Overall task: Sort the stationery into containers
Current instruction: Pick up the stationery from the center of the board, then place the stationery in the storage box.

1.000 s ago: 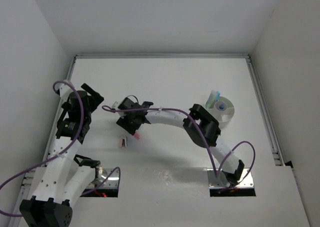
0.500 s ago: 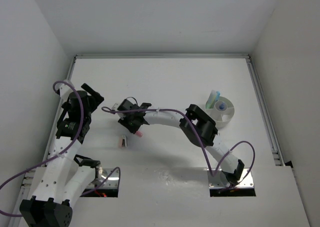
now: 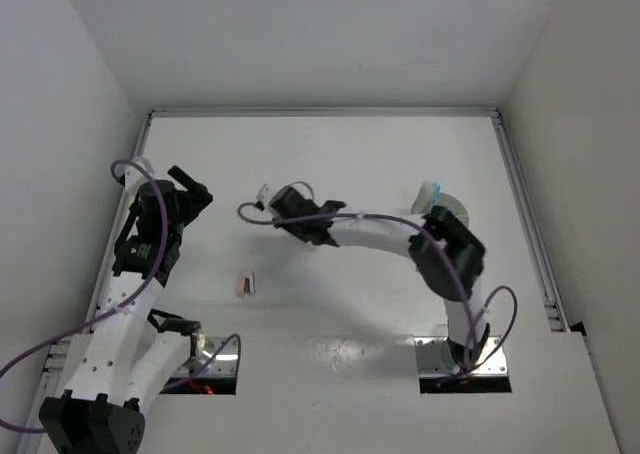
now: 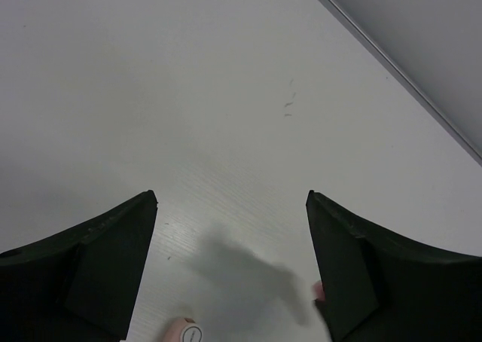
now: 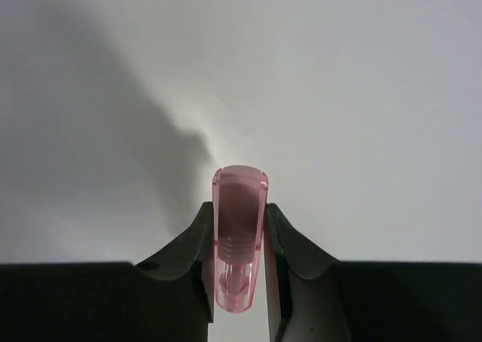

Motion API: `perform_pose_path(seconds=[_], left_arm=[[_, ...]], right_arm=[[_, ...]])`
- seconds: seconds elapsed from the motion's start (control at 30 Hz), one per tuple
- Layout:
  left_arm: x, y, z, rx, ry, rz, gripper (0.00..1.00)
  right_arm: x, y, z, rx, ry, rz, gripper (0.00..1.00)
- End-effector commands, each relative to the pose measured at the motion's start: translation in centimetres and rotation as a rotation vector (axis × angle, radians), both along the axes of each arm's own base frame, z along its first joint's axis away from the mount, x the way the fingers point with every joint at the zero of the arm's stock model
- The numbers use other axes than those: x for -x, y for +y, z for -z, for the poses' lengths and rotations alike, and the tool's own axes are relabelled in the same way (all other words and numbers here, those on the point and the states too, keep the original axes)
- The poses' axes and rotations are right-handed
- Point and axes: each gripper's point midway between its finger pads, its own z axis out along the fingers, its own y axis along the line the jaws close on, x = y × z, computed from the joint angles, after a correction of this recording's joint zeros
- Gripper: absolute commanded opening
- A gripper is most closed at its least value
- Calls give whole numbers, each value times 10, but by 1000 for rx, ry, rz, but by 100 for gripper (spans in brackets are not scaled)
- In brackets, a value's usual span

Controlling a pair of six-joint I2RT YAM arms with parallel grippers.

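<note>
Plainly, the right gripper (image 5: 239, 220) is clamped on a pink stick (image 5: 239, 206): in the right wrist view both fingers press its sides, and its rounded end pokes out past the tips toward 12 o'clock. From above, that gripper sits at about 11 o'clock of the table's (image 3: 330, 154) middle. The tub (image 3: 458, 214) is at 2 o'clock, half hidden by the right arm's elbow, and a teal stick (image 3: 428, 192) leans at its 11 o'clock rim. A small tan block (image 3: 245, 284) lies alone at 8 o'clock. The left gripper (image 4: 231, 206) is at 10 o'clock, its jaws spread wide and holding nothing. A pale rounded piece (image 4: 184, 331) shows at 6 o'clock in its wrist view.
</note>
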Motion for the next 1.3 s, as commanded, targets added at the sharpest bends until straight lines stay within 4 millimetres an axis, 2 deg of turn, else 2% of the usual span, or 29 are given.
perform_pose_path(seconds=[0.0, 0.03, 0.07, 0.1, 0.13, 0.17, 0.2, 0.23, 0.27, 0.33, 0.37, 0.43, 0.47, 0.53, 0.57, 0.6, 0.63, 0.67, 0.73, 0.77, 0.97, 1.03, 1.1, 1.27], left_arm=[[-10, -12, -4, 8, -22, 85, 85], [-11, -19, -1, 23, -12, 118, 85], [-13, -22, 4, 30, 5, 134, 85], [-14, -24, 2, 27, -2, 150, 85], [-15, -28, 6, 37, 10, 171, 85], [-15, -30, 8, 33, 21, 183, 84], [-15, -30, 9, 33, 21, 183, 84], [-15, -32, 9, 37, 21, 193, 84], [-15, -32, 9, 37, 21, 193, 84], [-16, -33, 7, 40, 12, 201, 84], [-16, -33, 7, 40, 12, 201, 84], [-16, -35, 7, 36, 14, 213, 84], [-16, -35, 7, 36, 14, 213, 84], [-16, -37, 7, 40, 14, 223, 84], [-16, -37, 7, 40, 14, 223, 84], [-16, -37, 7, 40, 14, 223, 84], [-16, -37, 7, 40, 14, 223, 84], [-15, -37, 4, 40, 5, 223, 84], [-16, -37, 2, 40, -5, 224, 84], [-16, -37, 2, 40, -5, 224, 84], [-16, -38, 2, 43, -5, 232, 84], [-16, -38, 2, 43, -5, 232, 84], [-16, -38, 2, 43, -5, 232, 84], [-16, -38, 2, 35, -3, 236, 83]], right_arm=[[-79, -75, -125, -38, -457, 204, 0], [-92, -106, -138, -13, -500, 266, 0], [-90, -126, -157, -48, -531, 301, 0], [-91, -142, -165, -56, -543, 330, 0], [-97, -170, -173, -42, -561, 386, 0], [-94, -188, -170, -29, -557, 410, 0], [-91, -205, -190, -53, -591, 439, 0], [-92, -220, -194, -54, -601, 470, 0], [-94, -247, -193, -24, -605, 515, 0], [-95, -275, -204, -14, -630, 575, 0], [-94, -304, -207, 15, -640, 637, 0], [-93, -327, -208, 30, -645, 690, 0], [-91, -349, -207, 24, -641, 758, 0], [-89, -360, -201, -38, -620, 789, 0], [-87, -366, -191, -60, -603, 811, 0], [-85, -382, -191, -113, -615, 881, 0], [-84, -385, -181, -155, -614, 889, 0], [-82, -398, -177, -165, -617, 922, 0], [-81, -405, -174, -225, -600, 956, 0], [-79, -417, -170, -229, -588, 991, 0], [-79, -419, -139, -306, -484, 989, 0], [-84, -419, -142, -352, -496, 975, 0], [-86, -411, -140, -393, -488, 944, 0], [-93, -412, -124, -430, -455, 943, 0]])
